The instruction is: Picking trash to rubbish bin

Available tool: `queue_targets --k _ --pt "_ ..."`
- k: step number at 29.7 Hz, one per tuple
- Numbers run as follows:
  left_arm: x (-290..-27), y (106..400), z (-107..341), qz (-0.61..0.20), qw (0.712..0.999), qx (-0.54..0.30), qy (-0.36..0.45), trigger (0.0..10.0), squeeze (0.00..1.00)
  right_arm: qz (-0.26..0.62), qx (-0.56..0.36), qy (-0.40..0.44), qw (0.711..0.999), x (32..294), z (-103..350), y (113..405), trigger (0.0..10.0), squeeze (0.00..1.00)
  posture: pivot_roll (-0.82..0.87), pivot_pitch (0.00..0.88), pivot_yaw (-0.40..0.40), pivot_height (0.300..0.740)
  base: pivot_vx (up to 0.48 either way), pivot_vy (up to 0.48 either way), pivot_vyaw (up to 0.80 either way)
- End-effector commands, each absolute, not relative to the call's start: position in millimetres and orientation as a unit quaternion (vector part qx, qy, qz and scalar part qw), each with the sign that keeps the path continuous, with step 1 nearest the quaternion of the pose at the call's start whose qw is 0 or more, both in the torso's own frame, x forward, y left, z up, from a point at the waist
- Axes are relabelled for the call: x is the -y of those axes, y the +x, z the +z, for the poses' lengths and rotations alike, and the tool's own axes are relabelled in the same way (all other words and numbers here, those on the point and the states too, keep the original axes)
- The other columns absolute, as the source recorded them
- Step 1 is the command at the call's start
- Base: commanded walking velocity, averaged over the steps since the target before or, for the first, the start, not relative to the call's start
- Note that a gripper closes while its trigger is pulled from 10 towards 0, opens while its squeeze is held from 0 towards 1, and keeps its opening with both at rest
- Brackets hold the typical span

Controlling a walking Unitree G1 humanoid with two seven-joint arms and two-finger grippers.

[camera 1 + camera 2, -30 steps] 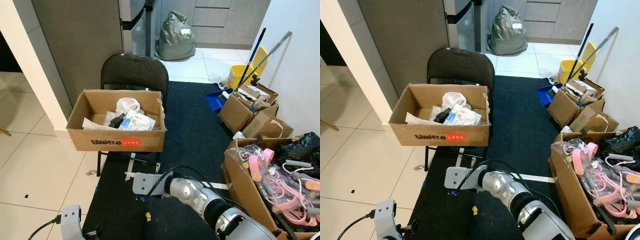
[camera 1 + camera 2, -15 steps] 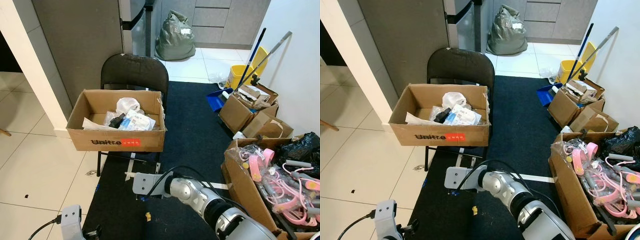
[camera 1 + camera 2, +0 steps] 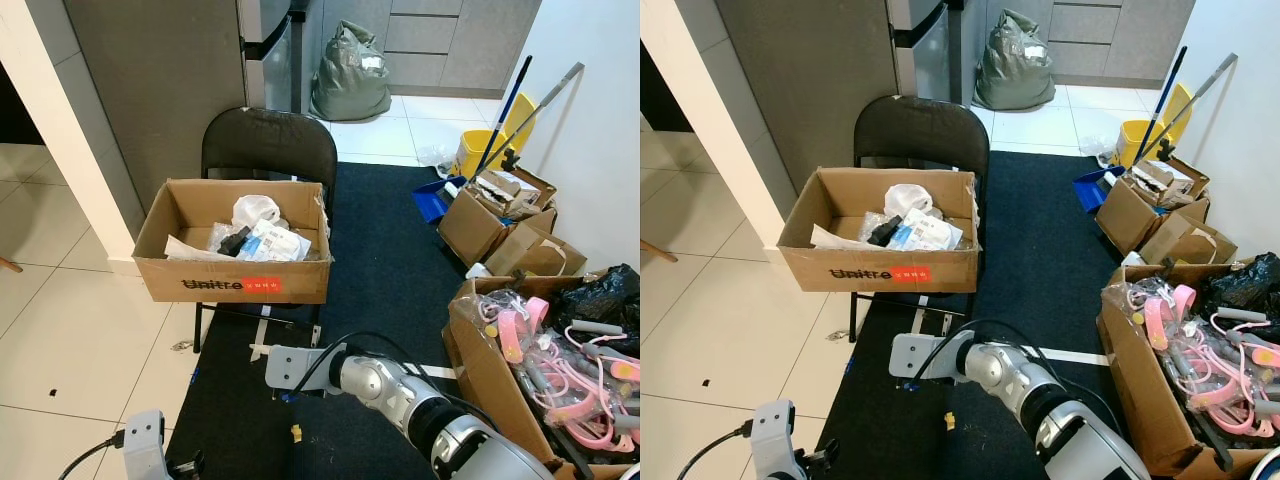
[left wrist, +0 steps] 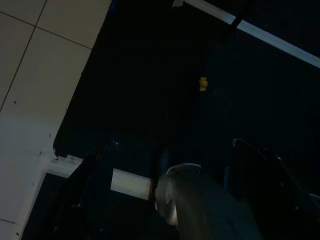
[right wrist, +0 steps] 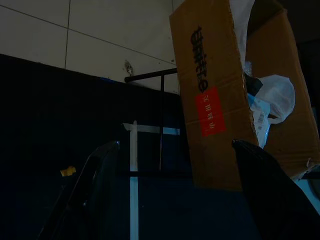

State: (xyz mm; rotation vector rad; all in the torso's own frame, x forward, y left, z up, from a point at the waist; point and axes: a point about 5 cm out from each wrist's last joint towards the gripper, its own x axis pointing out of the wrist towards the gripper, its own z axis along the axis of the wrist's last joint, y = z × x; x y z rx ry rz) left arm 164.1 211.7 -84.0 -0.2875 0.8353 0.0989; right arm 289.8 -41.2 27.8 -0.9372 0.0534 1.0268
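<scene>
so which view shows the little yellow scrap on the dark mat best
The left wrist view: the yellow scrap stands out alone against the dark mat. Both eye views show it as a tiny speck near the bottom edge; in the right wrist view it is dim, beside a gripper finger.

A dark navy carpet (image 3: 385, 260) runs down the middle of a floor of pale square tiles (image 3: 70, 330). A black folding chair (image 3: 268, 145) stands at the carpet's left edge, backed by a grey panelled wall (image 3: 160, 80). Grey cabinet fronts (image 3: 440, 40) close the far end, and a white wall (image 3: 600, 120) rises on the right.
</scene>
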Motion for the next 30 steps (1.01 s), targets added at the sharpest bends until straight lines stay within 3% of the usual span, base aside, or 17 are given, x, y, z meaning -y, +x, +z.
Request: queue_targets --k 1,30 --pt "-211.5 158.2 -87.0 0.047 0.897 -0.418 -0.137 10.0 0.0 0.474 -0.021 -0.428 0.769 40.7 30.1 291.0 10.0 0.0 0.05 0.016 0.021 0.74 0.0 0.0 0.0" --pt "-211.7 155.9 -87.9 0.049 0.896 -0.42 -0.139 10.0 0.0 0.475 -0.021 -0.428 0.769 40.5 29.5 290.4 10.0 0.0 0.05 0.015 0.021 0.74 0.0 0.0 0.0"
